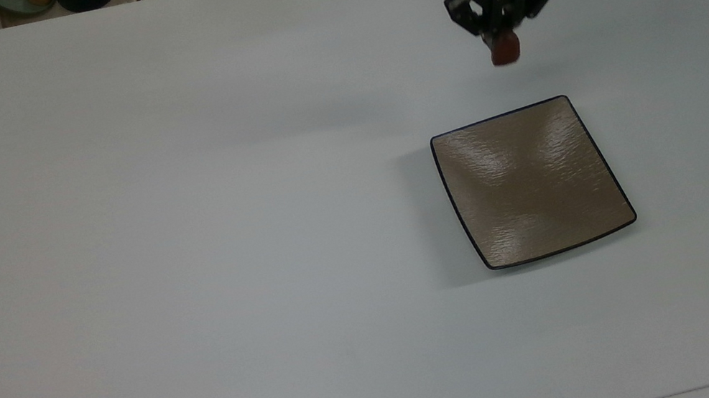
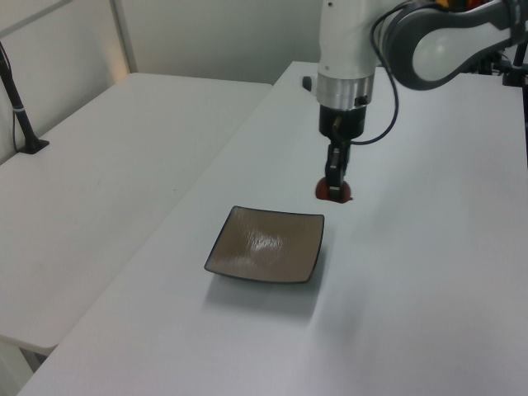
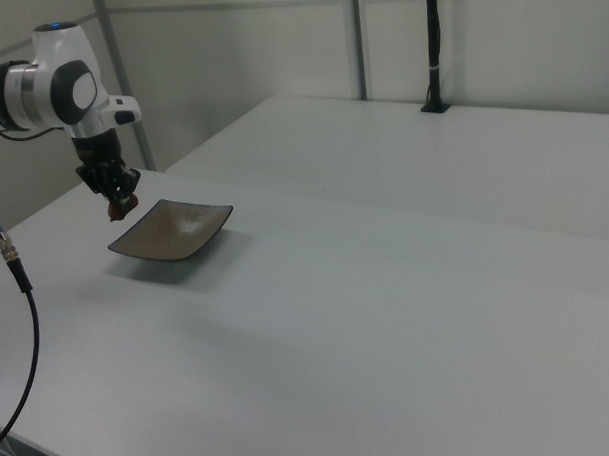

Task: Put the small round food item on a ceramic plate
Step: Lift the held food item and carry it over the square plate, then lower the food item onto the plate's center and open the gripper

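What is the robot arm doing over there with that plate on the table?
The gripper is shut on a small dark red food item and carries it above the white table. In the top view it hangs just beyond the upper edge of the square tan ceramic plate, not yet over it. The plate has nothing on it, so the placing is not yet done.
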